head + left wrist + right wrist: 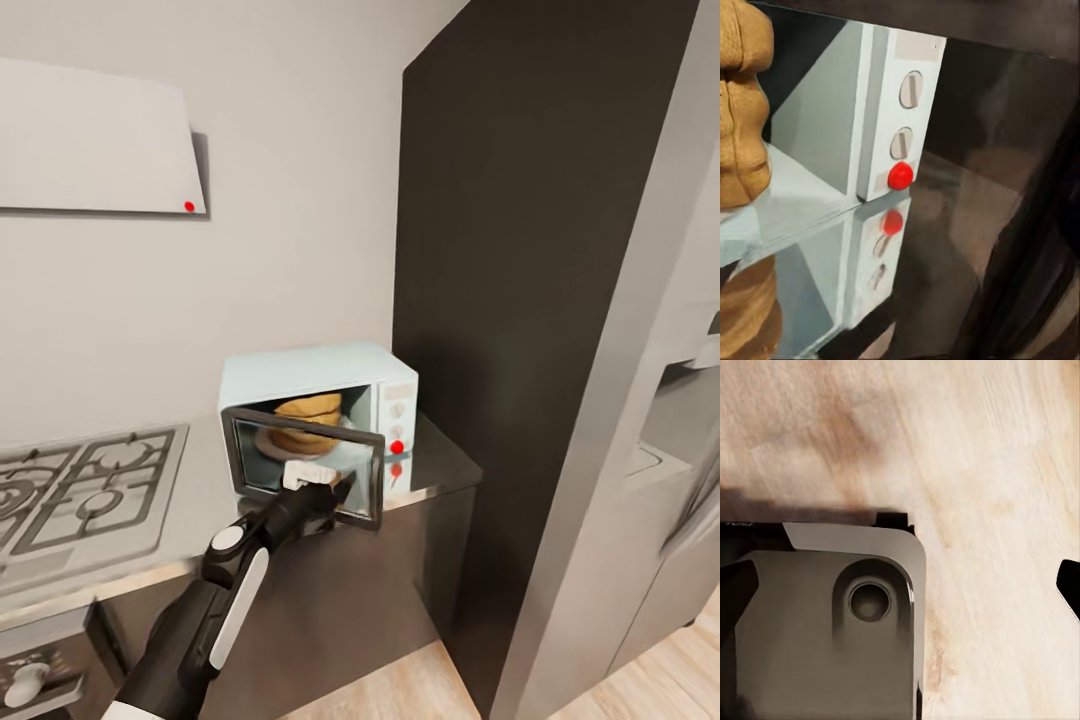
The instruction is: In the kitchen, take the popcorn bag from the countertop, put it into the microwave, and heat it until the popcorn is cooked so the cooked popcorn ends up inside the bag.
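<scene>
Pushing the microwave (330,375) door at frame centre shut over the popcorn bag (305,425), left gripper (325,490) opening impossible to tell.

The tan popcorn bag (306,424) sits upright inside the mint-blue microwave (300,375) (door hanging open) on the grey countertop (440,462), at 12 o'clock.

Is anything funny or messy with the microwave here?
No spills or damage. The microwave door hangs partly open with the popcorn bag upright inside, and the left gripper is at the door.
</scene>
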You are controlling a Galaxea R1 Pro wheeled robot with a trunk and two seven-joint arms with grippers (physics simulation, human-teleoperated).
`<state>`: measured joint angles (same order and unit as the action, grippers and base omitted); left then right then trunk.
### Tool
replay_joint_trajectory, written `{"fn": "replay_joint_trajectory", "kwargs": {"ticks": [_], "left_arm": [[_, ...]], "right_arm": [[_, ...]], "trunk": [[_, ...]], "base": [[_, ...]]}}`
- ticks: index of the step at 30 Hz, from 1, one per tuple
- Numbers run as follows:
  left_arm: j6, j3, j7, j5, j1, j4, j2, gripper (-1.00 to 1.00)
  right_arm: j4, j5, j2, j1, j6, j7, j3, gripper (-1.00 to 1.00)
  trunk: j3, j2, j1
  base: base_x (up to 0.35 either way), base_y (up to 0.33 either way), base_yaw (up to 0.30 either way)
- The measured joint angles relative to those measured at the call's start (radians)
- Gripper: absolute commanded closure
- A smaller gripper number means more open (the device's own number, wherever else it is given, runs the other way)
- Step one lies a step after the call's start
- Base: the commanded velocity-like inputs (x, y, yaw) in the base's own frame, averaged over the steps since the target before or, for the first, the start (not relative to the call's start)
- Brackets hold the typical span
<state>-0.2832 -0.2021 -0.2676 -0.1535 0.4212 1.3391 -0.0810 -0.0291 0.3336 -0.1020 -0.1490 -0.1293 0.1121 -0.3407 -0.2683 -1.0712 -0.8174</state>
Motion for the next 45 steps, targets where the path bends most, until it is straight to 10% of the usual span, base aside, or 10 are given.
{"fn": "replay_joint_trajectory", "kwargs": {"ticks": [45], "left_arm": [[-0.001, -0.02, -0.007, -0.007, -0.001, -0.001, 0.0, -1.0]], "right_arm": [[0.0, 0.001, 0.0, 0.0, 0.0, 0.001, 0.001, -1.0]], "trunk": [[0.0, 0.0, 0.0]], "base": [[0.144, 0.0, 0.0]]}}
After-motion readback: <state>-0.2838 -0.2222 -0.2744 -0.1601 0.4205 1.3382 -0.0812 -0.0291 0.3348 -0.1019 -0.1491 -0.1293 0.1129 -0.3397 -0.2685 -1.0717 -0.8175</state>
